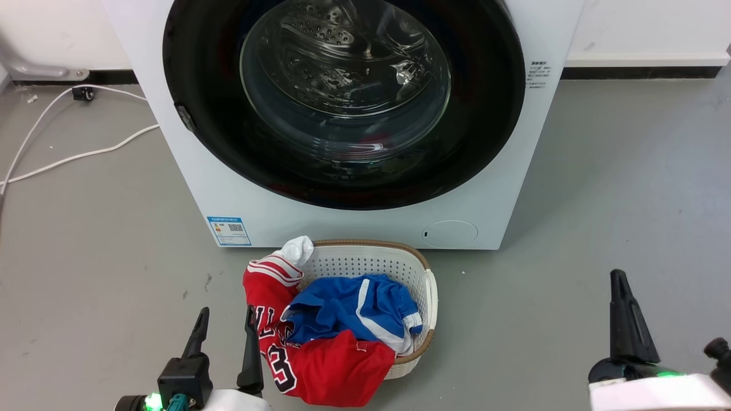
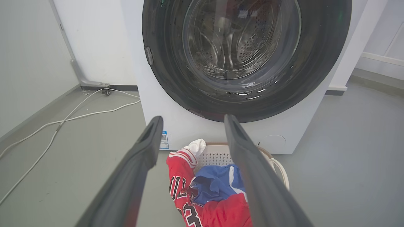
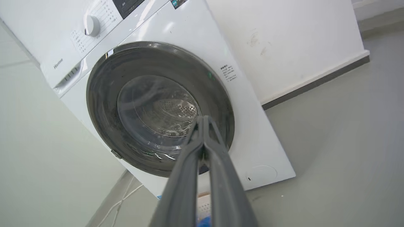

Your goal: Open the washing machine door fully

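The white washing machine [image 1: 485, 188] stands straight ahead on the grey floor. Its round glossy black washing machine door [image 1: 205, 125] with a clear glass bowl centre lies flush against the front, shut; a small latch tab sits on its left rim. The door also appears in the left wrist view [image 2: 315, 63] and the right wrist view [image 3: 104, 104]. My left gripper [image 1: 226, 319] is open low at the left, well short of the machine, beside the basket. My right gripper [image 1: 619, 279] is at the lower right, fingers pressed together and empty, far from the door.
A white laundry basket [image 1: 371, 265] with a red jersey [image 1: 320, 365] and blue shorts [image 1: 354, 311] sits on the floor right before the machine. White cables [image 1: 68, 157] trail over the floor at the left. Open floor lies to the right of the machine.
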